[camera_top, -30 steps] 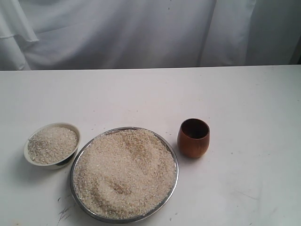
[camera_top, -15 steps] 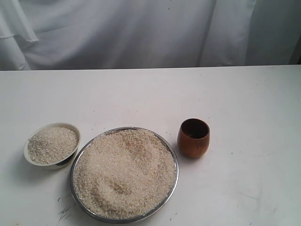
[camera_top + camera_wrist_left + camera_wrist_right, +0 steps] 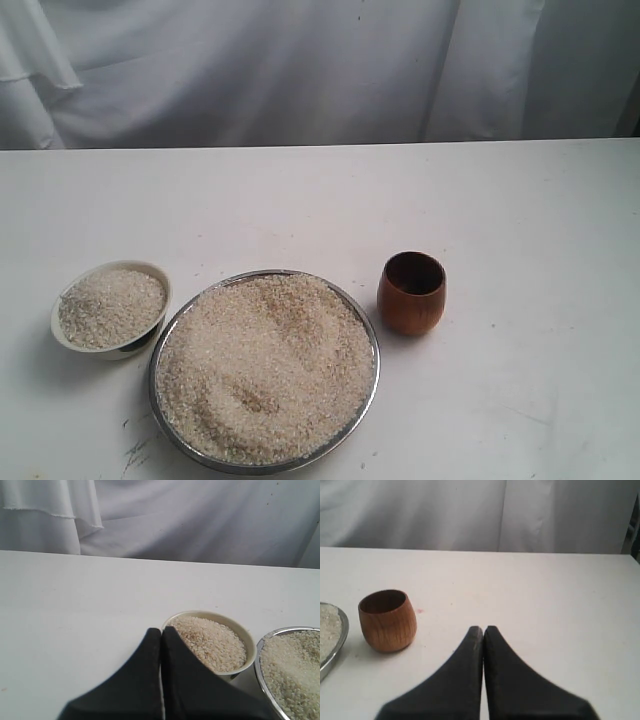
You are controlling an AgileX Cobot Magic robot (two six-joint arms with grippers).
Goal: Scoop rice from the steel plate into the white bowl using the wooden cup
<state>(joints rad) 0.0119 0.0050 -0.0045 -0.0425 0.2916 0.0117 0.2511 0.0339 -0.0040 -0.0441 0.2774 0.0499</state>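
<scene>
The steel plate [image 3: 372, 375] lies at the front middle of the table, heaped with rice [image 3: 265, 365]. To its left stands the white bowl [image 3: 150, 269], filled with rice too. The wooden cup [image 3: 411, 293] stands upright and empty just right of the plate. Neither gripper shows in the exterior view. In the left wrist view my left gripper [image 3: 161, 630] is shut and empty, just short of the white bowl [image 3: 242, 630], with the steel plate [image 3: 260, 672] beside it. In the right wrist view my right gripper [image 3: 483, 628] is shut and empty, apart from the wooden cup [image 3: 388, 621].
A white cloth backdrop [image 3: 300, 70] hangs behind the white table [image 3: 540, 220]. Faint dark scuff marks [image 3: 135, 450] lie on the table near the plate's front left.
</scene>
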